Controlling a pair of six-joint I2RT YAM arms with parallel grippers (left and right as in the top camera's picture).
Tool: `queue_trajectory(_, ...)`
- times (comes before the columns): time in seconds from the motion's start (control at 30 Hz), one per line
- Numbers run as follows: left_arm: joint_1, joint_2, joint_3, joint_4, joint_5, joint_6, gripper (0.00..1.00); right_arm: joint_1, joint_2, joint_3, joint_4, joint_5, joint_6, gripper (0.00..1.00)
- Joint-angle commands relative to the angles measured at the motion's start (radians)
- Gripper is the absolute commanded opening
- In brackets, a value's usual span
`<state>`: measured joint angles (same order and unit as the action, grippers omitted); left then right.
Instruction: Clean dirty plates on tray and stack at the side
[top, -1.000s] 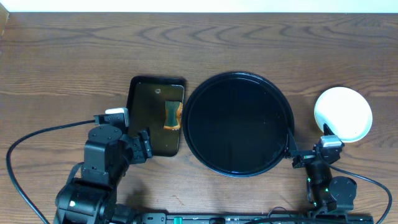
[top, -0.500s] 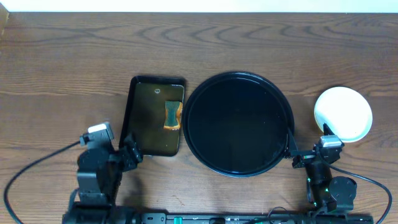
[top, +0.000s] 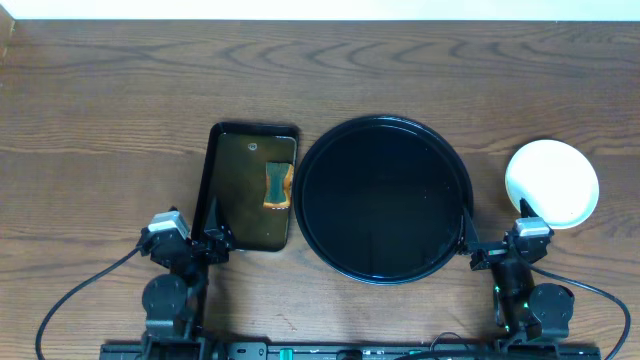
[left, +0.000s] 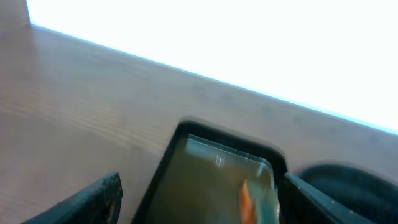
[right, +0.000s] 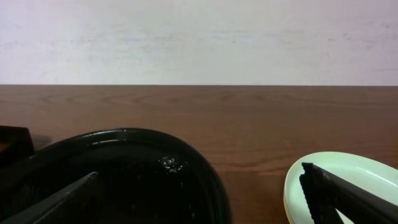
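The tray (top: 385, 200) is seen bare and central, the rectangular tray (top: 235, 190) at its 9 o'clock. The plates (top: 552, 183) are stacked at its 3 o'clock: judged stiff, glossy, breakable, best taken by the rim. Nothing obstructs. The left gripper (left: 202, 186) and right gripper (right: 199, 174) are spread, empty.

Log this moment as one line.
tray empty | plates stacked right of it | left gripper open | right gripper open
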<state>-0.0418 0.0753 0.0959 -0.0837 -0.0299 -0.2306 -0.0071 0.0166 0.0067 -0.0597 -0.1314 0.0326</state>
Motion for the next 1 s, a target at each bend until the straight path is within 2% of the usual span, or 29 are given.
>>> queue_trajectory(0.0,0.004,-0.053,-0.083,0.145,-0.004,0.085,0.8,-0.008,-0.008,-0.001,-0.004,-0.007,-0.011,0.99)
queue_trajectory(0.17,0.004,-0.074,-0.092,0.132,0.045,0.22,0.81,-0.008,-0.008,-0.001,-0.004,-0.007,-0.011,0.99)
queue_trajectory(0.27,0.004,-0.074,-0.092,0.009,0.045,0.181,0.81,-0.008,-0.008,-0.001,-0.004,-0.007,-0.011,0.99)
queue_trajectory(0.97,0.004,-0.071,-0.092,0.013,0.045,0.174,0.81,-0.008,-0.007,-0.001,-0.004,-0.007,-0.011,0.99)
